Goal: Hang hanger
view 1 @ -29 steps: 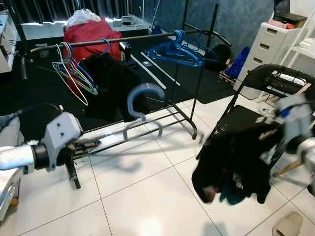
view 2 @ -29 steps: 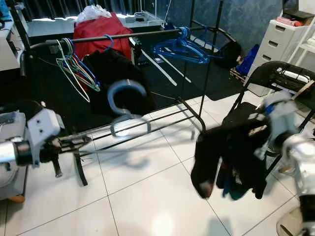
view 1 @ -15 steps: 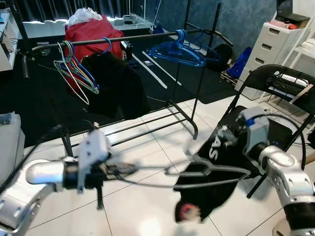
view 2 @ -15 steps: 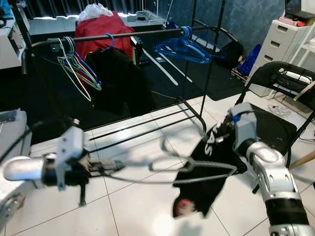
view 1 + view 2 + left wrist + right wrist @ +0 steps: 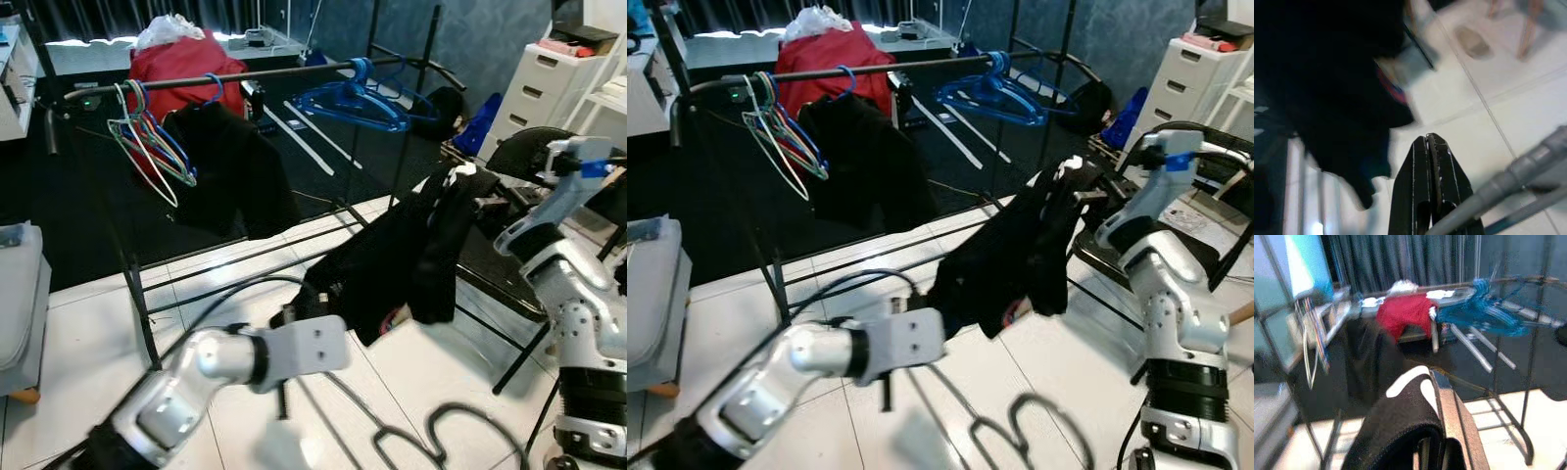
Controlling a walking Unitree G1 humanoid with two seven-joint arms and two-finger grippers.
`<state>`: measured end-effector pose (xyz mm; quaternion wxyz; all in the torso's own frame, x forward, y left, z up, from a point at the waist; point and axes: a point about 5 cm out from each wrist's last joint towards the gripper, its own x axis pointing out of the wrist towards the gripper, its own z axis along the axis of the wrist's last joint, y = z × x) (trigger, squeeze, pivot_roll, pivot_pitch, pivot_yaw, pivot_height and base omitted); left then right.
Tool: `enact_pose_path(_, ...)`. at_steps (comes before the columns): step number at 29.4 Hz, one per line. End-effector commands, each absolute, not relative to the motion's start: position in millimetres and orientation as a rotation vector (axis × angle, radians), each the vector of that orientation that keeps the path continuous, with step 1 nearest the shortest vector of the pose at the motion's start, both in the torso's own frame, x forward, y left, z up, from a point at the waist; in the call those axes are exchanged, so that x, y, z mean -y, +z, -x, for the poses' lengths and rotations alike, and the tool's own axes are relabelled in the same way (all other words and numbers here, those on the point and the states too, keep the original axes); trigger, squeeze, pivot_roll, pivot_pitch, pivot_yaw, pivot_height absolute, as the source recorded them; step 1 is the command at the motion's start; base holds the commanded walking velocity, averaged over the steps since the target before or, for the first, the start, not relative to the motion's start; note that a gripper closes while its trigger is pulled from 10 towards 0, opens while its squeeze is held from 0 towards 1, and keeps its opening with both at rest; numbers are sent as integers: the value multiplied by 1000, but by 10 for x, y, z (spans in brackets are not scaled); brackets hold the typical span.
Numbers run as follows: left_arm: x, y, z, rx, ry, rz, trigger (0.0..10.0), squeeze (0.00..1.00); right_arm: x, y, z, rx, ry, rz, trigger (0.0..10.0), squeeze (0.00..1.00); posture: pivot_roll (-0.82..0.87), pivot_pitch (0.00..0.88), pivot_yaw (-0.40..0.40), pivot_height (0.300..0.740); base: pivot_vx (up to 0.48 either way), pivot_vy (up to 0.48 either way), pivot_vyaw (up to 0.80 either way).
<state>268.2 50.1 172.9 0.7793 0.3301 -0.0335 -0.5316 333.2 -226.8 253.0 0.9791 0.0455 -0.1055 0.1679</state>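
Your hanger (image 5: 416, 446) lies low over the floor tiles (image 5: 78, 333), blurred, in front of the clothes rack (image 5: 245, 73). Left claw (image 5: 1428, 147): fingers pressed together beside the hanger's grey bar. A black garment (image 5: 392, 259) drapes from your right claw (image 5: 460, 181), clamped on it, just beside the folding chair (image 5: 534, 147).

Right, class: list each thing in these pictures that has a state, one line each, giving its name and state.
black garment: lifted off the floor, draped, held up at its top end by the right gripper.
right gripper: raised, shut on the black garment.
left gripper: low over the tiles, fingers pressed together.
grey hanger: low by the floor, blurred.
clothes rail: upright, carrying blue hangers and a dark coat.
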Motion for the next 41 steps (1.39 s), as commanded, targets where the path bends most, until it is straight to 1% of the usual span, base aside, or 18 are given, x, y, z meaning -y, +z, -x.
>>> enact_pose_path(1,-467,1835,-2774,98,-1060,-654,10000,0,2187,2410,-3300,150,384,-14,0,0,-43,82,-61,740,0,0,0)
enact_pose_path(6,-654,1953,-3023,109,-821,-623,10000,0,2284,2297,-3293,87,316,76,0,0,-46,81,-55,740,0,0,0)
enact_pose_path(7,-829,1953,-3134,86,-701,-607,10000,0,2370,2228,-3299,52,262,122,471,0,-43,79,-54,740,0,0,0)
enact_pose_path(8,-829,1953,-3134,86,-701,-607,10000,0,2370,2228,-3299,52,262,122,471,0,-43,79,-54,740,0,0,0)
enact_pose_path(9,-1023,1931,-3223,60,-583,-572,10000,0,2438,2134,-3303,14,216,155,10000,0,-37,78,-54,740,0,0,0)
enact_pose_path(10,-1023,1931,-3223,60,-583,-572,10000,0,2438,2134,-3303,14,216,155,10000,0,-37,78,-54,740,0,0,0)
enact_pose_path(11,-1219,1877,-3298,25,-452,-486,10000,0,2479,2034,-3304,-9,179,129,10000,0,-32,76,-55,740,0,0,0)
enact_pose_path(13,-1219,1877,-3298,25,-452,-486,10000,0,2479,2034,-3304,-9,179,129,10000,0,-32,76,-55,740,0,0,0)
enact_pose_path(14,-1443,1718,-3313,-38,-323,-407,10000,0,2478,1860,-3293,-42,154,106,10000,0,-22,75,-59,740,0,0,0)
enact_pose_path(15,-1443,1718,-3313,-38,-323,-407,10000,0,2478,1860,-3293,-42,154,106,10000,0,-22,75,-59,740,0,0,0)
enact_pose_path(16,-1682,1503,-3245,-116,-191,-326,10000,0,2411,1658,-3248,-68,157,37,10000,0,-9,77,-67,740,0,0,0)
enact_pose_path(19,-1682,1503,-3245,-116,-191,-326,10000,0,2411,1658,-3248,-68,157,37,10000,0,-9,77,-67,740,0,0,0)
enact_pose_path(21,-2059,1323,-3117,-179,-15,-320,10000,0,2310,1429,-3160,-94,164,-46,10000,0,0,79,-70,740,0,0,0)
enact_pose_path(26,-2413,1293,-3067,-218,172,-274,10000,0,2252,1323,-3099,-114,166,-52,10000,0,-2,88,-62,740,0,0,0)
enact_pose_path(30,-2396,1310,-3078,-202,216,-104,10000,0,2254,1300,-3090,-115,155,-38,10000,0,-1,94,-55,740,0,0,400)
enact_pose_path(33,-2252,1312,-3092,-177,202,31,10000,0,2227,1287,-3092,-108,171,-25,10000,0,-1,98,-54,740,0,0,800)
enact_pose_path(34,-2102,1258,-3072,-186,188,149,10000,0,2181,1273,-3102,-96,194,-3,10000,0,-1,97,-53,740,0,0,800)
enact_pose_path(41,-1925,1237,-2995,-176,131,241,10000,0,2113,1259,-3112,-78,231,4,10000,0,9,93,-54,740,0,0,800)
